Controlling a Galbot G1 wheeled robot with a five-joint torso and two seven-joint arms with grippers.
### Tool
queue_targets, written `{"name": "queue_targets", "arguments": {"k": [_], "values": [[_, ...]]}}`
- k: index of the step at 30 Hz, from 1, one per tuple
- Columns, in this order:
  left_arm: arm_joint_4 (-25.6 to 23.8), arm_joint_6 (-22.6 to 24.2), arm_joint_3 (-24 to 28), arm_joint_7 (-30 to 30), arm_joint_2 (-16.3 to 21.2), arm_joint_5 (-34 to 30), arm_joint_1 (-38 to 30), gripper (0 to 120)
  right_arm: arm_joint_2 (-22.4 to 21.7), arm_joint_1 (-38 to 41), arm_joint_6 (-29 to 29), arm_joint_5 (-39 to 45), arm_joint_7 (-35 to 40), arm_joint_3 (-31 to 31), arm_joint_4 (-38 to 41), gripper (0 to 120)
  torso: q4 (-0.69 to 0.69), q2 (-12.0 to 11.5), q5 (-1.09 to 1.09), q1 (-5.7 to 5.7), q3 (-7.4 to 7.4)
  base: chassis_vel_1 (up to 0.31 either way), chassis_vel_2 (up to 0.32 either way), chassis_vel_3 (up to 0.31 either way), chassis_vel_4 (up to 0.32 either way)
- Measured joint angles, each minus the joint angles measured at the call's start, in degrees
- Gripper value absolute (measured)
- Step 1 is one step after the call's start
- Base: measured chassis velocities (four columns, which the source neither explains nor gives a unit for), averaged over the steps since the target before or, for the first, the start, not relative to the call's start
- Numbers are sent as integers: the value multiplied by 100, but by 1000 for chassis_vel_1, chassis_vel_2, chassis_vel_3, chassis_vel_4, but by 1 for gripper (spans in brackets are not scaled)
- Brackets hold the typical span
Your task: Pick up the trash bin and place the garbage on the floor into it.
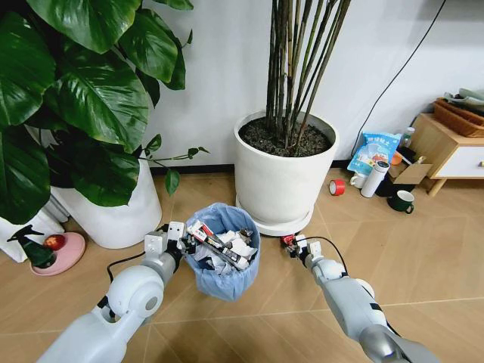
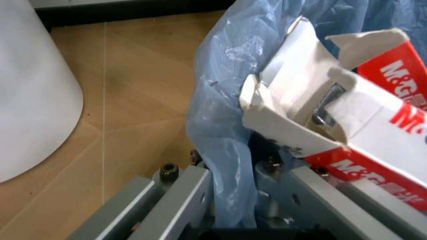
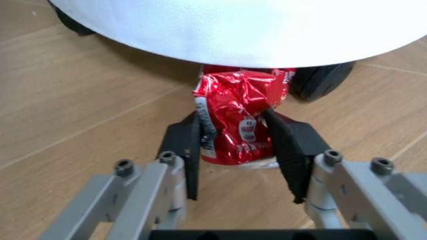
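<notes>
Two grippers are at work for me here, each on its own job. My left gripper (image 1: 168, 236) is clamped on the rim of the trash bin (image 1: 224, 261), its jaws closed tight with the crinkly blue bag (image 2: 220, 125) pinched between them; the bin stands on the floor (image 1: 423, 249) just in front of the big white planter (image 1: 283, 178) and is heaped with white paper and a red-and-white carton (image 2: 347, 130) that juts above the rim. My right gripper (image 3: 241, 145) is low at the foot of that planter, its black pads (image 3: 288, 150) partly closed against both sides of a crumpled red drink can, which lies on the floor touching the planter's base, beside a dark caster (image 3: 323, 80). I judge this a pinch just taken, with the lift and the drop into the bin not yet done. The can is glossy and stiff, so it could squirt out from between the pads as I rise, or snag under the planter's edge. The bin is already piled high, so a piece dropped carelessly could bounce off the carton back onto the tiles. My left hold is mostly on thin bag film, which could tear or slip if I tug the bin.
</notes>
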Motion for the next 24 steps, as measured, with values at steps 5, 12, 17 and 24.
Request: {"name": "queue_targets", "arguments": {"k": [5, 12, 17, 24], "values": [[0, -2, -8, 21, 4, 4, -7, 0, -1, 0, 1, -5, 1, 11, -2, 21, 0, 0, 1, 0, 0, 0, 0, 0, 0], [0, -4, -8, 25, -7, 13, -6, 0, -12, -90, 1, -14, 13, 29, 111, 18, 1, 1, 2, 0, 0, 0, 0, 0, 0], [-4, -7, -7, 27, -2, 16, -7, 0, -60, -289, -12, -9, 45, 56, 341, 18, 2, 1, 3, 0, 1, 0, 0, 0, 0], [-36, -7, 9, 28, -13, 30, 2, 0, -221, -956, -107, 97, 187, 141, 1080, 18, 1, 1, 2, -1, 0, 0, 0, 0, 0]]}}
